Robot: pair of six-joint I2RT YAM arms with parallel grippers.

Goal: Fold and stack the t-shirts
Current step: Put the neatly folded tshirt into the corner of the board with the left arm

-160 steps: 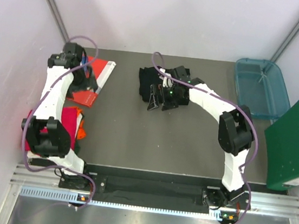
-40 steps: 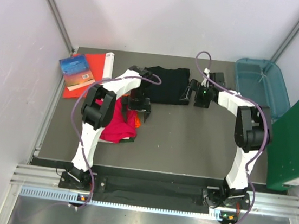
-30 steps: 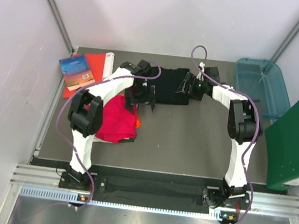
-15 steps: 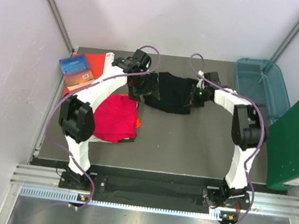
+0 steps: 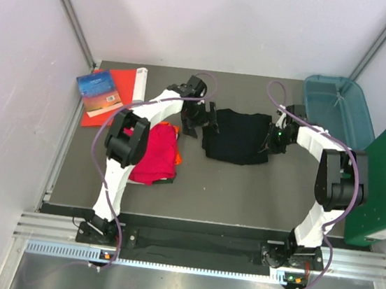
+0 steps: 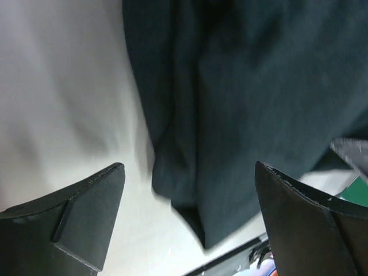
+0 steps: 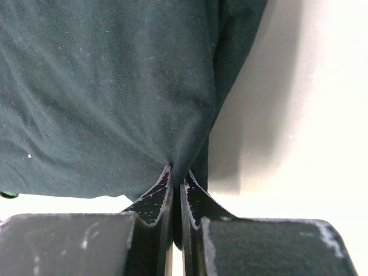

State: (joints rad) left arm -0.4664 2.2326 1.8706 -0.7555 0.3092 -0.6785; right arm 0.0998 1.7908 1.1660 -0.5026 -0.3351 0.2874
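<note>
The right jaws are pressed together on a pinched fold at the edge of the black t-shirt [image 5: 236,136], which is spread flat on the tabletop [image 5: 257,195] between the two sets of jaws. The left jaws are held wide apart and empty at the shirt's opposite edge. The crimson-pink t-shirt [image 5: 155,155] is seen folded on the near side of the left jaws.
</note>
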